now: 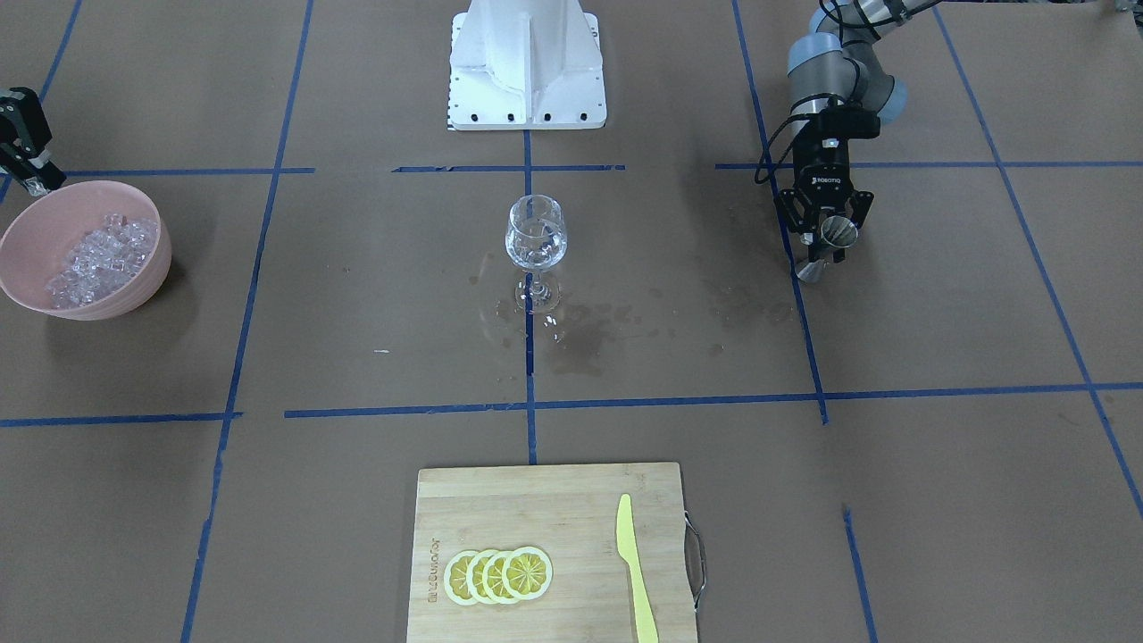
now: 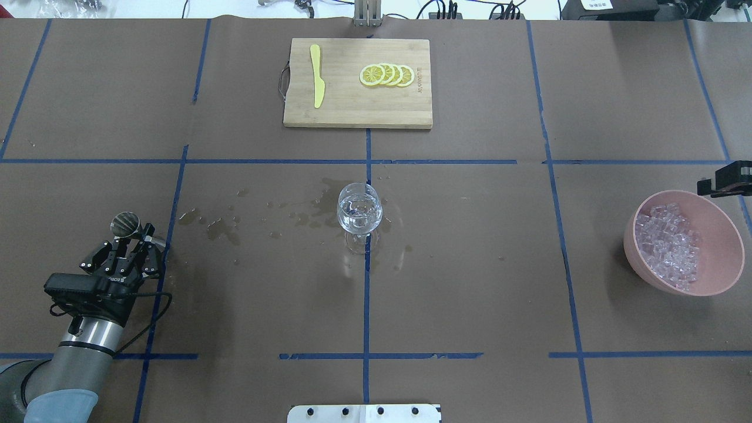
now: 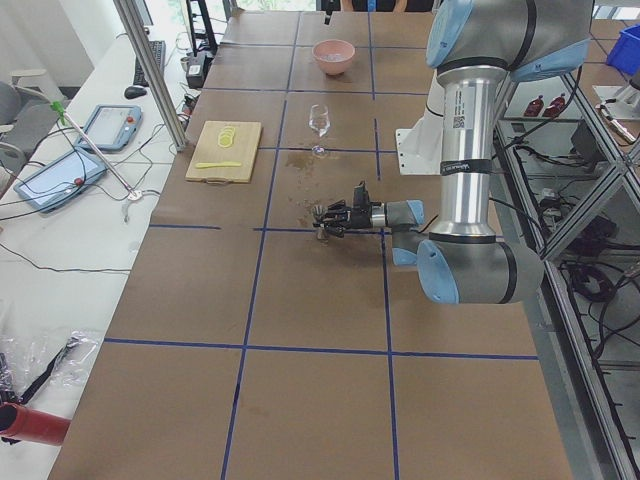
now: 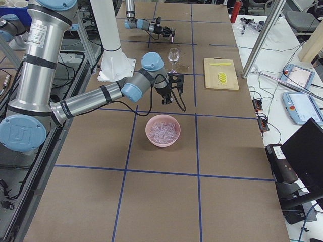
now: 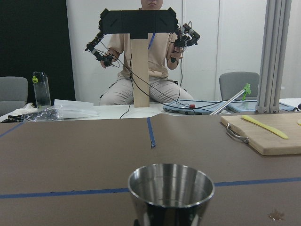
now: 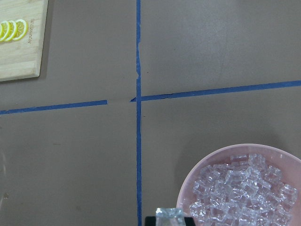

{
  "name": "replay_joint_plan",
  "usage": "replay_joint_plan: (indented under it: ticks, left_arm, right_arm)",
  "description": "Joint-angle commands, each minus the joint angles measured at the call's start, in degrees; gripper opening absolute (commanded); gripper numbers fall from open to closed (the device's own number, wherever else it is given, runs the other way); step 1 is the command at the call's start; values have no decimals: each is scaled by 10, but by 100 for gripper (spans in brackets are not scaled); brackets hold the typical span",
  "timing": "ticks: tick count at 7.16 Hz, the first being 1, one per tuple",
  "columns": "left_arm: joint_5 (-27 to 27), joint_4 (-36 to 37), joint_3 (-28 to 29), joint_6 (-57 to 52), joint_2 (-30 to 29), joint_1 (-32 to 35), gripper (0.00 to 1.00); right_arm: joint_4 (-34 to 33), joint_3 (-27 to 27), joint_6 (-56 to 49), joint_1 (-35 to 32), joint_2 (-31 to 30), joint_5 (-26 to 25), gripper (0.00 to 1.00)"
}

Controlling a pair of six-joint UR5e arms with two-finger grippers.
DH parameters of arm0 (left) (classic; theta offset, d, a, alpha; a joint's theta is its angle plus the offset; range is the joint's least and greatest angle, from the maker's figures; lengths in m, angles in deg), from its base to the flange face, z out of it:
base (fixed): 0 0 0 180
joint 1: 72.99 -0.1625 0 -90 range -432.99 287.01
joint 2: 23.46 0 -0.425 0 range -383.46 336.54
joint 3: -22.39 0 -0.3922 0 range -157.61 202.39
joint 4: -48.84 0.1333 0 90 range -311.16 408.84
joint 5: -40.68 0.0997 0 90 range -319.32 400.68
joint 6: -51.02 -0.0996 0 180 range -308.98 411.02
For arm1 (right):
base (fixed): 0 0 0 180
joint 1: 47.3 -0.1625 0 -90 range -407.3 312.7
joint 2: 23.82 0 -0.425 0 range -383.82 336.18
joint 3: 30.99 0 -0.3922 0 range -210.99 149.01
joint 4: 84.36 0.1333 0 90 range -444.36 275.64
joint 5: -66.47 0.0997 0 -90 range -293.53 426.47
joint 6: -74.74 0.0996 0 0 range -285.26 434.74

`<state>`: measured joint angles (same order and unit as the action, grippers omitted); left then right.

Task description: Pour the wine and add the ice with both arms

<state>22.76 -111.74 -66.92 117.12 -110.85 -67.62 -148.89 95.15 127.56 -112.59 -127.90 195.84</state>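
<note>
My left gripper (image 2: pixel 130 234) is shut on a steel jigger (image 2: pixel 125 223), held upright low over the table at my left; it also shows in the front view (image 1: pixel 838 230) and the left wrist view (image 5: pixel 170 188). I cannot tell if it holds wine. A clear wine glass (image 2: pixel 359 212) stands at the table's centre with nearly colourless contents. A pink bowl (image 2: pixel 719 235) full of ice (image 2: pixel 670 247) sits at my right. My right gripper (image 2: pixel 725 179) hovers at the bowl's far rim, shut on one ice cube (image 6: pixel 169 214).
A bamboo cutting board (image 2: pixel 352 111) at the far edge carries lemon slices (image 2: pixel 388 74) and a yellow knife (image 2: pixel 317 82). Wet brown stains (image 2: pixel 217 226) lie between the jigger and the glass. The white pedestal (image 1: pixel 527 62) is at the near middle.
</note>
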Motion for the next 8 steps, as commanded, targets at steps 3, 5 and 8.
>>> replay_joint_plan:
  ticks: [3,5,8]
  left_arm:
    - [-4,0,1,-1,2,1,44]
    - [-5,0,1,-2,3,2,52]
    - [-5,0,1,-5,9,2,99]
  right_arm:
    - [0,7,0,1,1,0,0]
    - [0,8,0,1,1,0,0]
    - [0,8,0,1,2,0,0]
